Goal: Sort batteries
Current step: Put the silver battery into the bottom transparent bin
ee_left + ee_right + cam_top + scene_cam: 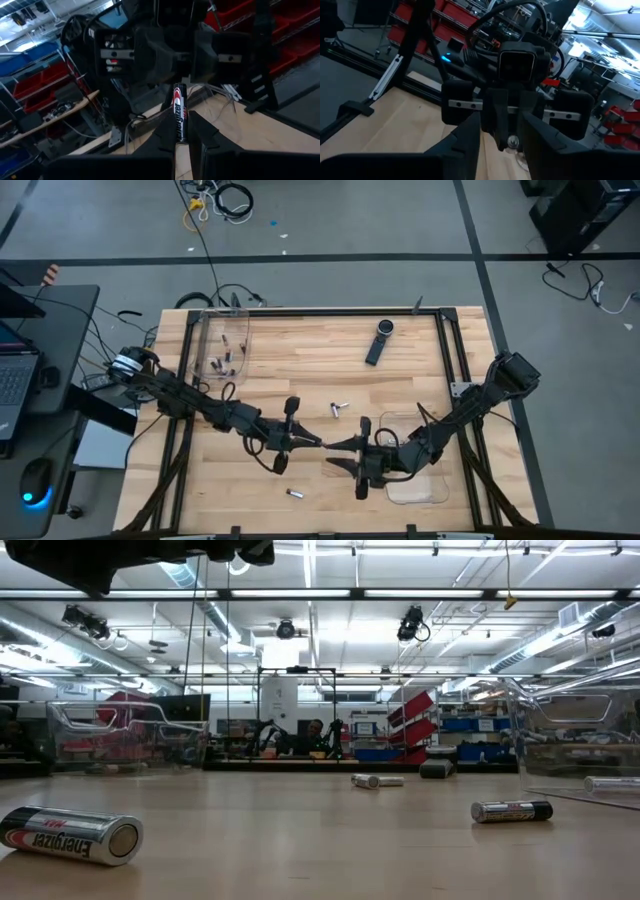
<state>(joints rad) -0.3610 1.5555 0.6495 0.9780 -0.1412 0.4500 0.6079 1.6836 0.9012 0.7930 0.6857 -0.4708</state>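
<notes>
Nearest us on the pale wooden table (300, 840) lies a smooth metal cylinder, a battery (70, 834) lettered "Energizer". Farther off we meet mid-table, tip to tip: our left gripper (181, 131) pinches a slim battery (179, 112), while our right gripper (502, 131) stands spread around its end. A clear bin (222, 342) holds more batteries (226, 360).

counter (300, 350): pale wood planks, black frame around the rim. arms and both claws: dark, near black. nearest battery (70, 834) in the low view: silver body, black and red band, black lettering. battery (511, 810) further right: silvery body, dark end. battery (179, 114) between the left claw (179, 131) fingers: black and silver with red and white print. remote-like device (379, 341): black. bins (222, 345) at the counter's sides: clear. floor: grey, dark lines.
</notes>
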